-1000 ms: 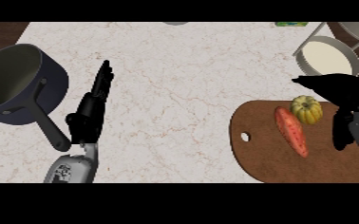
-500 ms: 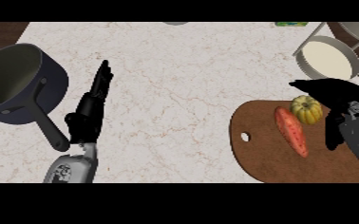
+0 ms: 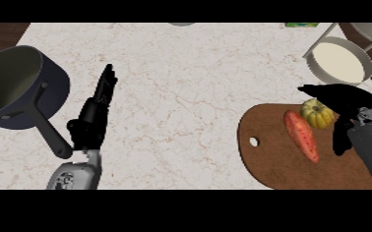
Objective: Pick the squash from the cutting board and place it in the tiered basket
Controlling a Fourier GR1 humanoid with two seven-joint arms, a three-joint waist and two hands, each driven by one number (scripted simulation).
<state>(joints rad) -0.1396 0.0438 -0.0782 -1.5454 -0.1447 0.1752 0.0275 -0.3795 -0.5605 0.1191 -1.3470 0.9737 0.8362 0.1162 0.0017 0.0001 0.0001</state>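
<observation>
Two hands show over a pale, red-veined surface. By its near edge, left of middle, the left hand rests with fingers straight and pressed together, pointing at the far edge. A brown cutting board lies at the near right corner, cut off by the view. On it an orange sweet potato lies just beside the yellow squash. The right hand is spread around the squash, thumb at its near side, and hides part of it; whether they touch is hard to tell. A dark pot sits at the left edge. The tiered basket is at the far right corner, only partly in view.
</observation>
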